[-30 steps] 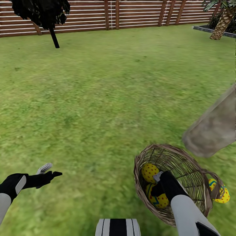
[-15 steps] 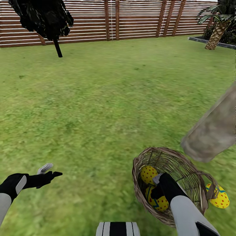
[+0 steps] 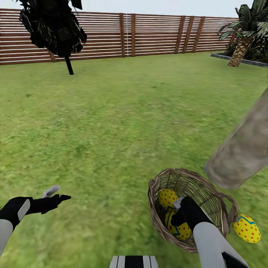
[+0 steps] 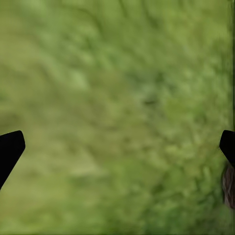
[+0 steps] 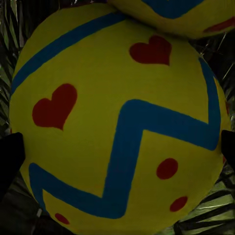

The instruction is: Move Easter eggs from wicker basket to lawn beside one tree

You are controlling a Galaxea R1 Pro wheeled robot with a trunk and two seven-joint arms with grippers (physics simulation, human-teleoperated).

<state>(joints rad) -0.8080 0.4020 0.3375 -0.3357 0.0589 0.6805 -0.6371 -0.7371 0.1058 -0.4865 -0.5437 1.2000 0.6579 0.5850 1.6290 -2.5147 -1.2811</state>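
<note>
The wicker basket (image 3: 208,193) stands upright on the lawn (image 3: 123,123) at the lower right, its mouth facing up. Two Easter eggs lie inside, one (image 3: 167,198) near the rim and one (image 3: 182,230) lower down. The third egg (image 3: 246,228) rests on the grass just right of the basket. My right gripper (image 3: 177,215) reaches into the basket, open, with the lower egg (image 5: 117,122) close between its fingertips (image 5: 11,154). The tree trunk (image 3: 242,149) leans in just behind the basket. My left gripper (image 3: 56,195) hovers open over bare grass (image 4: 117,98) at the lower left.
A brown slat fence (image 3: 149,33) closes the far side of the garden. A thin-trunked dark tree (image 3: 56,26) stands at the back left and a palm (image 3: 242,41) by a raised bed at the back right. Open grass stretches between them and me.
The head camera has tilted up, so fence and sky show more. Both arms keep their pose. The egg on the grass now shows whole, a little clear of the basket handle.
</note>
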